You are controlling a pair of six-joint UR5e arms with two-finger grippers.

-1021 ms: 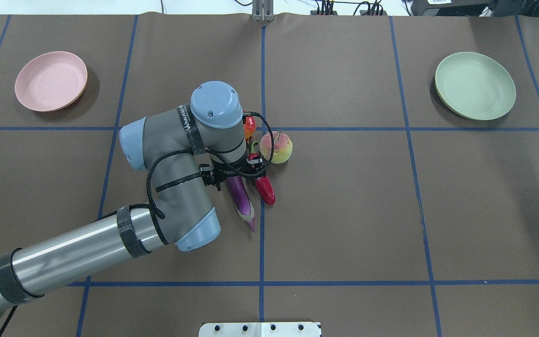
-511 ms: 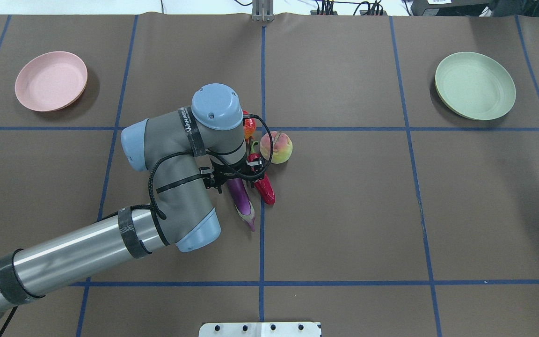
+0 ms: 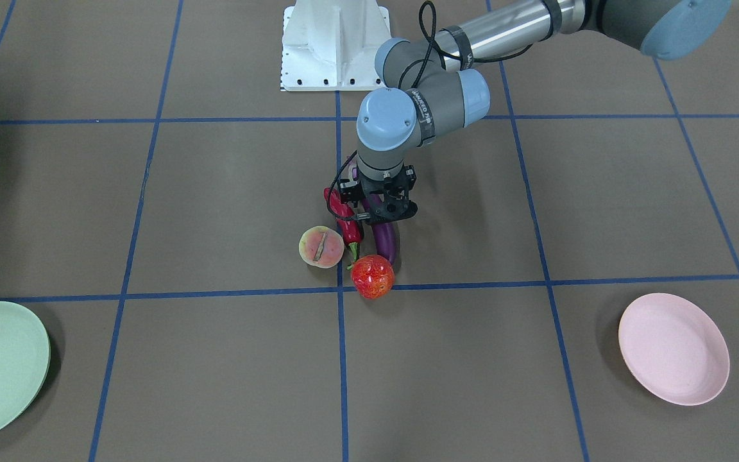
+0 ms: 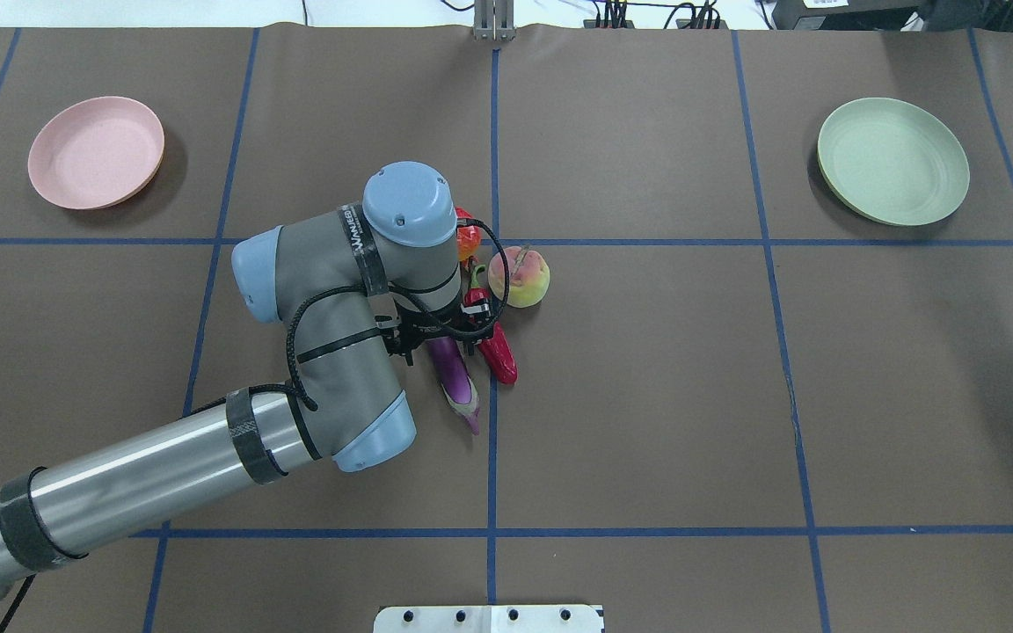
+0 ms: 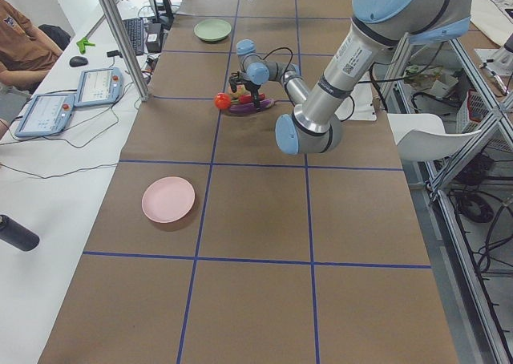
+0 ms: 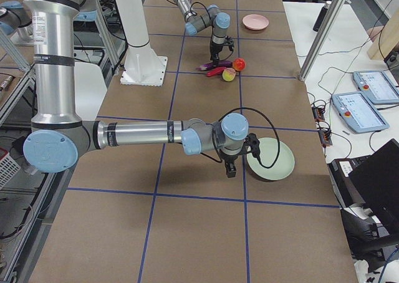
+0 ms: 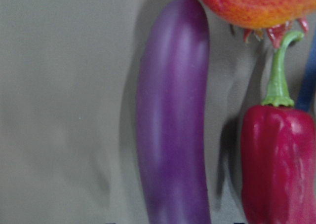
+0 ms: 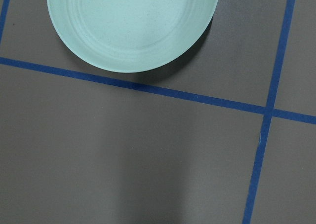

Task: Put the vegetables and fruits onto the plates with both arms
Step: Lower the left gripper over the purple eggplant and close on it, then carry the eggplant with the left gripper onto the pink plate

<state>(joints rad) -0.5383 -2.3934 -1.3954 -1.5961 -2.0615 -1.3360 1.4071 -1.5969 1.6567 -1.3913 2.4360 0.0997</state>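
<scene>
The table is brown, crossed by blue tape lines. A pink plate and a green plate lie well apart at opposite ends. Near the middle, clustered together, lie an eggplant, a chili pepper, a peach and a red-orange fruit.

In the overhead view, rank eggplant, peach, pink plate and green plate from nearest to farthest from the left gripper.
1. Eggplant, directly under the left gripper.
2. Peach, just beyond, to the right.
3. Pink plate, far left.
4. Green plate, far right.
</scene>
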